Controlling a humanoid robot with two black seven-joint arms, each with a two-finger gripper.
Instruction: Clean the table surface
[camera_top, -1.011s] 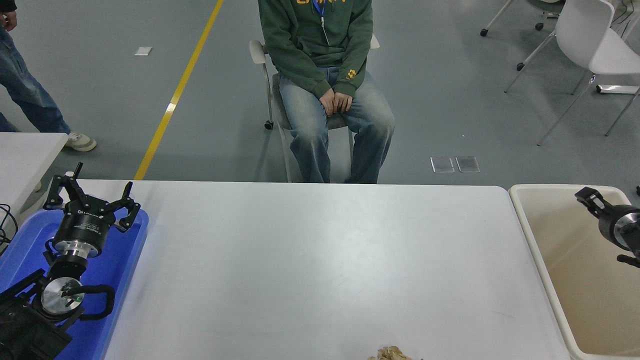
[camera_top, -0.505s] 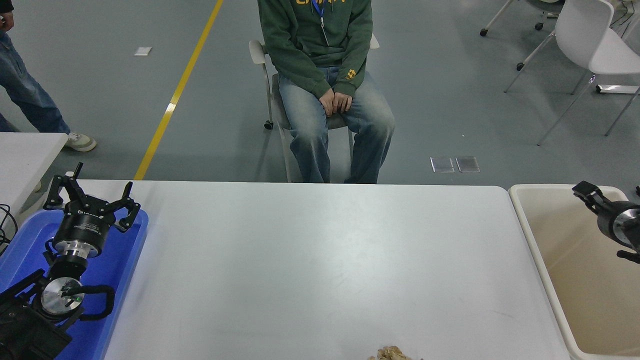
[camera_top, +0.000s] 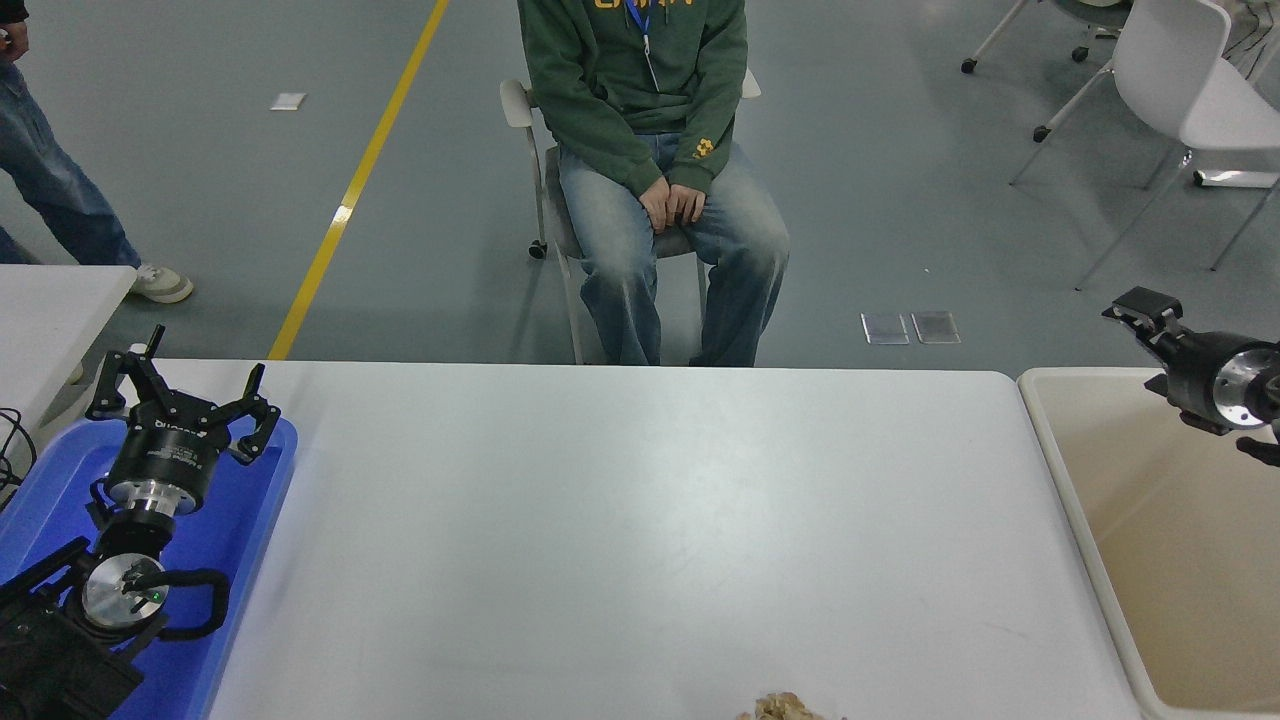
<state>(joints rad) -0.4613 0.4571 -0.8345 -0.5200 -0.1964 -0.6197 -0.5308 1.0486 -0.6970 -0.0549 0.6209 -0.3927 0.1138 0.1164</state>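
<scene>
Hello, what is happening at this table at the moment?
A robot is tidying the white table surface. Its right gripper hangs above the far edge of the beige bin at the table's right end and holds nothing visible. The left gripper is parked, open, over a blue tray. A crumpled brownish scrap lies at the near edge. A person sits watching.

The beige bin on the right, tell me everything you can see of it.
The beige plastic bin is a smooth, rectangular tub with a pale rounded rim and a deeper tan inside. It sits upright beside the right end of the large white table surface, cut off by the picture's right and bottom edges. No contents show inside. The black right gripper hangs above its far rim.
</scene>
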